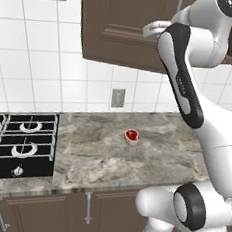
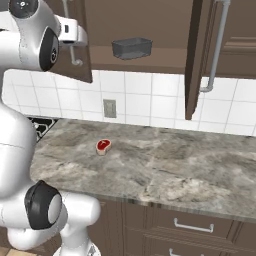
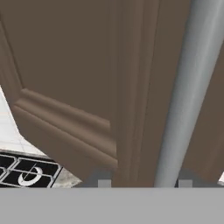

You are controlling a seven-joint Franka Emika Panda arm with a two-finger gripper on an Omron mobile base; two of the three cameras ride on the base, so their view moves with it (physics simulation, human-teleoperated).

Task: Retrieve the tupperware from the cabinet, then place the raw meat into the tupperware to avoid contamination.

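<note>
The cabinet (image 2: 150, 15) stands open above the counter. Inside it, the dark grey tupperware (image 2: 132, 48) sits on the shelf. On the marble counter (image 2: 165, 165) below lies the raw meat (image 2: 103, 145) (image 1: 131, 136), red with a pale rim. My gripper (image 3: 144, 183) (image 2: 75, 39) is up at the cabinet's left door (image 3: 74, 87) (image 2: 80, 65). That door's silver bar handle (image 3: 188, 87) runs between the fingertips (image 3: 103, 183), close to the right one. The jaws are open wider than the bar and hold nothing.
The cabinet's right door (image 2: 196, 60) juts out edge-on with its long handle (image 2: 216, 50). A black gas stove (image 1: 20, 139) is set into the counter on the left. A wall outlet (image 1: 118, 97) sits on the white tiles. Lower cabinets and drawers (image 2: 195, 225) run below the counter.
</note>
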